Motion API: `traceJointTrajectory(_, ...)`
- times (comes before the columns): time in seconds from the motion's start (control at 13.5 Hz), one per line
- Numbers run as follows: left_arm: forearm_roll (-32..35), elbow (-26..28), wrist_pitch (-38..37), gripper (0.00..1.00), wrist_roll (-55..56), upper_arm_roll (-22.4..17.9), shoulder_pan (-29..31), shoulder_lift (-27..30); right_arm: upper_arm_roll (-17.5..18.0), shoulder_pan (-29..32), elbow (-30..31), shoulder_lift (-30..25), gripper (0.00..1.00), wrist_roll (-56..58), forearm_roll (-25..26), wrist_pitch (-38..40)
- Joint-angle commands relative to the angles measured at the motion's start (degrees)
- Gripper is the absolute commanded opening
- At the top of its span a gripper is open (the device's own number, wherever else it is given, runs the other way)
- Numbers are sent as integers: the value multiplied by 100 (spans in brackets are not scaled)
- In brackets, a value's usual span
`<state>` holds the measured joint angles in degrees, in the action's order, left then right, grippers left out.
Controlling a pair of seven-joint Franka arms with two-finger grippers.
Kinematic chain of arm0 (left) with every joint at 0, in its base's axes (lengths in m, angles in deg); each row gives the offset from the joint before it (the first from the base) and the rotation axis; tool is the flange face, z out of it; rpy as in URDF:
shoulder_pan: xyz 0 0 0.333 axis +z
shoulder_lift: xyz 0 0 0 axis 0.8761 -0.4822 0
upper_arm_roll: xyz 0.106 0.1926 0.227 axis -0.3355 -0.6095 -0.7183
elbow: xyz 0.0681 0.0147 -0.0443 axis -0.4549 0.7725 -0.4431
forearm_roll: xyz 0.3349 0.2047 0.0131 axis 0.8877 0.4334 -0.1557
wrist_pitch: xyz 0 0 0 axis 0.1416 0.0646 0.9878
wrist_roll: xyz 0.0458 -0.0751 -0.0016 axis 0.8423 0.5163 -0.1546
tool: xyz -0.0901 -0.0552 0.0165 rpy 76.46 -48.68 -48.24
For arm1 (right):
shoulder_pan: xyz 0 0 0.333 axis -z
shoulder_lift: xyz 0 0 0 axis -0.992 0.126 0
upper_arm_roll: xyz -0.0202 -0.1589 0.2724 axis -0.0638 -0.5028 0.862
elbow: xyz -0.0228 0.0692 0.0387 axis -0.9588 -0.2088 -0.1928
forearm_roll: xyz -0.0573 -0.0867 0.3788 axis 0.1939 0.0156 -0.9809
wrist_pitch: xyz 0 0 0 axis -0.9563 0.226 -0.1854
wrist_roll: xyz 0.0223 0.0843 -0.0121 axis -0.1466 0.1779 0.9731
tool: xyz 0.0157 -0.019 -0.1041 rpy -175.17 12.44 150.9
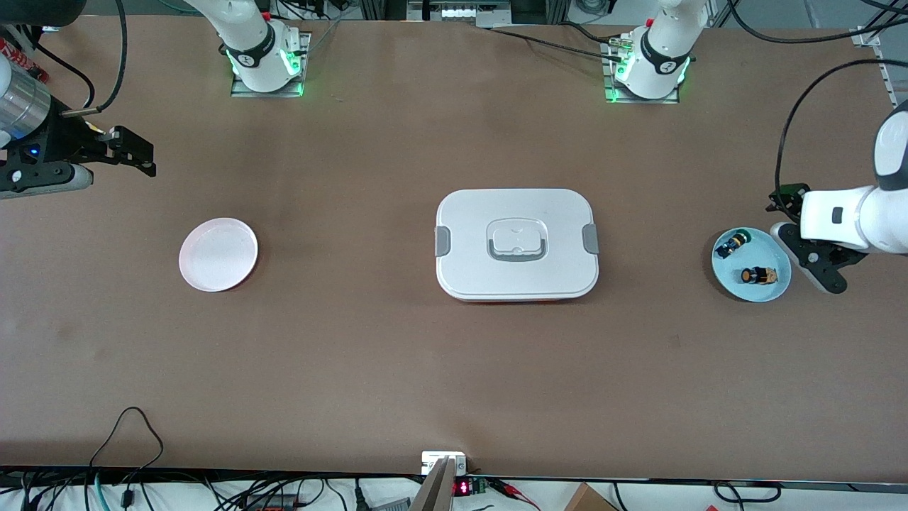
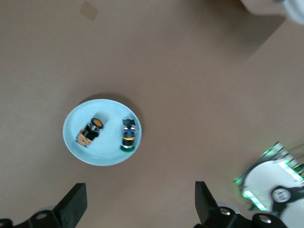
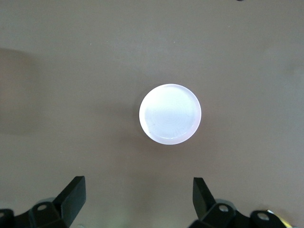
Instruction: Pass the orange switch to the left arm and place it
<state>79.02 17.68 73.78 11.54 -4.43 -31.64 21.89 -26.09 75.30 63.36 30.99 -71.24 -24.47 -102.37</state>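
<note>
The orange switch [image 1: 757,275] [image 2: 90,132] lies on its side in a light blue plate [image 1: 773,255] [image 2: 71,142] at the left arm's end of the table, next to a switch with a yellow-green cap [image 1: 731,245] [image 2: 128,135]. My left gripper [image 1: 798,238] [image 2: 140,204] hangs open beside that plate, above the table, with nothing between its fingers. The white box [image 1: 516,245] with grey latches stands in the middle of the table. My right gripper [image 1: 138,150] [image 3: 138,199] is open and empty over the right arm's end of the table.
A pale pink plate [image 1: 218,254] [image 3: 170,114] lies empty toward the right arm's end, level with the box. Both arm bases [image 1: 266,57] [image 1: 649,67] stand along the table edge farthest from the front camera. Cables trail along the nearest edge.
</note>
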Motion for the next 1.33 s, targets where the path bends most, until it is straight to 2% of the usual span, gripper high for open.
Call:
traceJointTrajectory(0.0,-376,-446,-397,100,1015,48,-313,48,57,-36,-215,69,100,-625,-57,137)
traceJointTrajectory(0.15,-586,-359,-196,100,2102,-827,-1103,407,57,-27,-251,78,100,-591,-48,137)
traceJointTrajectory(0.22,-1032,-263,93,100,2918,-1197,-1360,548,57,-27,-251,78,100,-530,-30,146)
traceJointTrajectory(0.37,-1684,279,689,100,4151,-2075,-1878,1004,57,-27,-242,78,100,-547,-21,155)
traceJointTrajectory(0.44,-1739,674,1154,100,4278,-2341,-2037,1320,57,-18,-233,78,100,-538,-21,155)
traceJointTrajectory(0.59,-1731,1510,1833,100,4411,-2475,-2258,1988,48,-10,-216,69,100,-538,-21,233)
traceJointTrajectory(0.89,-1643,2741,2107,100,4491,-2922,-2698,3114,48,-18,-216,52,100,-547,-21,339)
traceJointTrajectory(1.04,-1634,2806,2064,100,4508,-3230,-2987,3187,48,-18,-216,43,100,-538,-21,339)
traceJointTrajectory(1.26,-1634,2578,2047,100,4508,-3249,-3032,2977,48,-18,-216,43,100,-538,-21,339)
